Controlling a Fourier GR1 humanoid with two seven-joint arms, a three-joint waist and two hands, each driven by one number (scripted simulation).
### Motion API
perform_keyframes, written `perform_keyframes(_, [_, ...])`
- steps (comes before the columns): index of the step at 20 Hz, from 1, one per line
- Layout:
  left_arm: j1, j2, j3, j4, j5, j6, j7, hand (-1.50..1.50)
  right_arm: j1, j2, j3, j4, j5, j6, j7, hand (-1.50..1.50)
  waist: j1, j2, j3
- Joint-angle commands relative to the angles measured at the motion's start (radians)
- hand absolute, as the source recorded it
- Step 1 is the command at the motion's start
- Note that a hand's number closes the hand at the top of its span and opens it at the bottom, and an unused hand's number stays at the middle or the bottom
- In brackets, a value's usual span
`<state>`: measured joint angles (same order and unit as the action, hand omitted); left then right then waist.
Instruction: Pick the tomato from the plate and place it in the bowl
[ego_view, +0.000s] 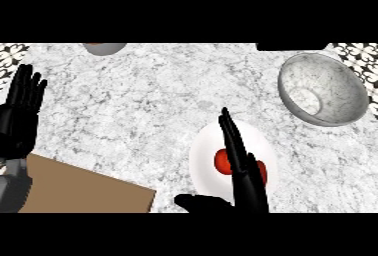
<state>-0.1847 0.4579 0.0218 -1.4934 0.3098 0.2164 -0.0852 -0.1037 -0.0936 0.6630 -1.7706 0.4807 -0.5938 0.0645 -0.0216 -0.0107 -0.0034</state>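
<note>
**Right hand over the tomatoes, bowl waiting beyond**

Nearest the lower edge, the right hand (244, 187) comes in edge-on above the white plate (203, 155), its fingers (229, 135) straight and pressed together, pointing up the view past the tomatoes; the thumb juts out toward the brown board. Nothing is held: the hand is flat and open, not curled round anything.

Two tomatoes sit on the plate, near its middle, and the hand crosses between them, so red shows on both sides of the dark fingers. Whether the fingers touch either tomato or hover above, I cannot tell. Both look round, with no long axis to line up on. This is plainly the nearer hand; the reach looks done, the closing not yet begun, and the fingers will need to curl down around one tomato.

Out from the plate toward the left edge, the brown board (88, 192) lies flat on the marbled bench (148, 100), and the left hand (21, 112) rests beyond it, open, fingers up.

Farther off, up and right of the plate, the grey bowl (347, 107) stands well apart, with bare bench between. A second grey dish (103, 48) peeks in at the far edge.
</note>
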Motion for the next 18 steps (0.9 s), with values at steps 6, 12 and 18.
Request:
perform_keyframes(6, [-0.018,0.056,0.052,-0.017,0.036,-0.039,0.056,0.0,0.073,-0.209,-0.005,-0.342,0.276,0.319,0.55,-1.5,-0.014,-0.004,-0.002])
perform_keyframes(12, [-0.023,0.039,0.038,-0.03,0.033,-0.047,0.051,0.0,0.046,-0.332,0.002,-0.512,0.142,0.684,0.818,-1.5,0.012,0.005,-0.001])
perform_keyframes(18, [-0.02,0.019,0.041,-0.017,0.011,-0.044,0.034,0.0,-0.02,-0.31,0.041,-0.65,0.033,0.917,1.088,-1.5,0.022,0.007,0.002])
